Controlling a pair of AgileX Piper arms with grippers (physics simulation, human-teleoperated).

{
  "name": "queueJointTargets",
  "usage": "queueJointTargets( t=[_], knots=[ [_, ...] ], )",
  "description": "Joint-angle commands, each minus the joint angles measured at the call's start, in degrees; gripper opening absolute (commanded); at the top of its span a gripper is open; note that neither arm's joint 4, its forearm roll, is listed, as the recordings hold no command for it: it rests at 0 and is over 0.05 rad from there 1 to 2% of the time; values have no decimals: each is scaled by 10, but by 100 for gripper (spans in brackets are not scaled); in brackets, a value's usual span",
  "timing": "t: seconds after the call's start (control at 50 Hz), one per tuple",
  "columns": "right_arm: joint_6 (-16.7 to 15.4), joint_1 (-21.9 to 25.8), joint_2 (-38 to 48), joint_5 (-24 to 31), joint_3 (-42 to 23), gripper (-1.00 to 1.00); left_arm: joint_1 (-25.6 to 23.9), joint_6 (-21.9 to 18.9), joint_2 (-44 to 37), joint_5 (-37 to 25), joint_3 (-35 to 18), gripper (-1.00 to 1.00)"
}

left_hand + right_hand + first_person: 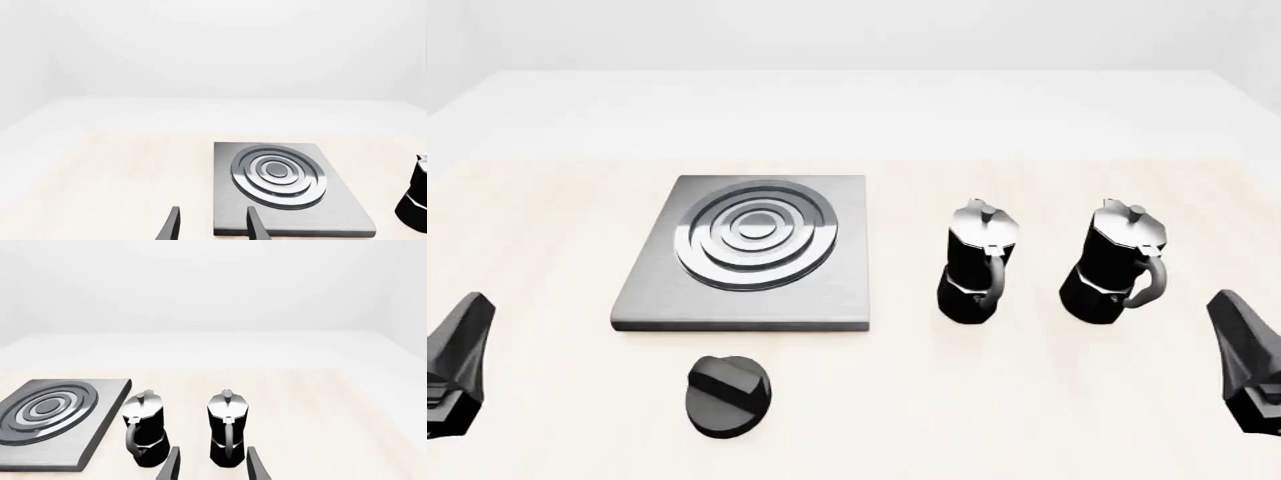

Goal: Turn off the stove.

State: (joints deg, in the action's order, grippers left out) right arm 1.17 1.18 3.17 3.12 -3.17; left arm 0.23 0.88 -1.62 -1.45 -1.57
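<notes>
Front view: we find the small round black ridged knob (726, 394) on the worktop (988, 400) just before the flat grey metal stove (834, 270); rigid, likely slippery, so we'd pinch its ridge; both hands (212, 226) (212, 465) spread, empty

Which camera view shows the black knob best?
The front view: the knob is whole there, ridge visible, on the table just nearer than the stove. Neither wrist view shows the knob; both show the stove plate.
</notes>
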Motion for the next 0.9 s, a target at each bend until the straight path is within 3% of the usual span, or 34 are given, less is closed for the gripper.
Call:
queueJointTargets(
  t=[0.02, 0.54, 0.72, 0.9],
  knots=[
    [-13, -11, -31, -28, 29, 100, -3, -10, 11, 15, 12, 100],
    [-20, -8, -32, -16, 18, 100, -4, -25, 16, -7, -1, 100],
    [-20, -5, -32, -14, 13, 100, 7, -14, 7, -30, -10, 100],
    [-20, -3, -31, -15, 13, 100, -12, -10, -5, -81, -57, 100]
  ],
)
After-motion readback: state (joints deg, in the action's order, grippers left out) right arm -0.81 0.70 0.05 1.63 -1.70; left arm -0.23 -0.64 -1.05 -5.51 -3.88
